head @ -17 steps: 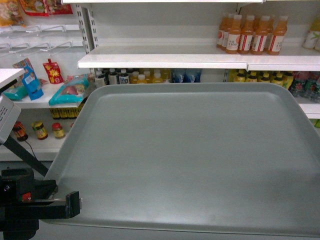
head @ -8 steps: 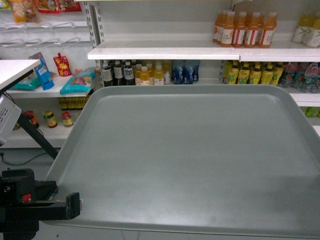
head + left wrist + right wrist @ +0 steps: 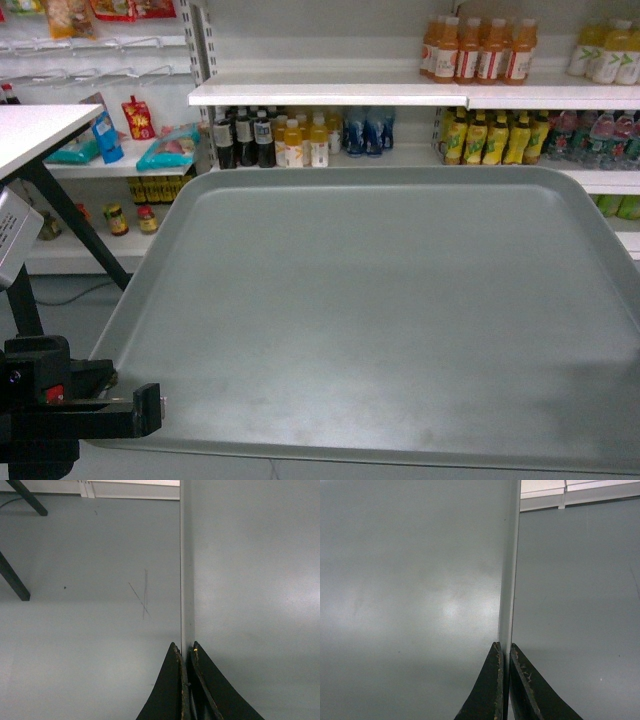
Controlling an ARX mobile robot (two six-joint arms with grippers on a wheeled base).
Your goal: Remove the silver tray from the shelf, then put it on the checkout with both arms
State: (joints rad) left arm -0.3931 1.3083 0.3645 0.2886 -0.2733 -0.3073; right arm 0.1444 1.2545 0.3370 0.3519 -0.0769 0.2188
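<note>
The large flat matte grey-green silver tray (image 3: 380,310) was seen filling the centre and lower frame of the head view, held level in front of the white shelf (image 3: 330,93). The left gripper (image 3: 186,652) and right gripper (image 3: 504,650) were each clamped tight on a tray rim.

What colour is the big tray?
Plain grey-green silver tray, clearest in the head view.
</note>
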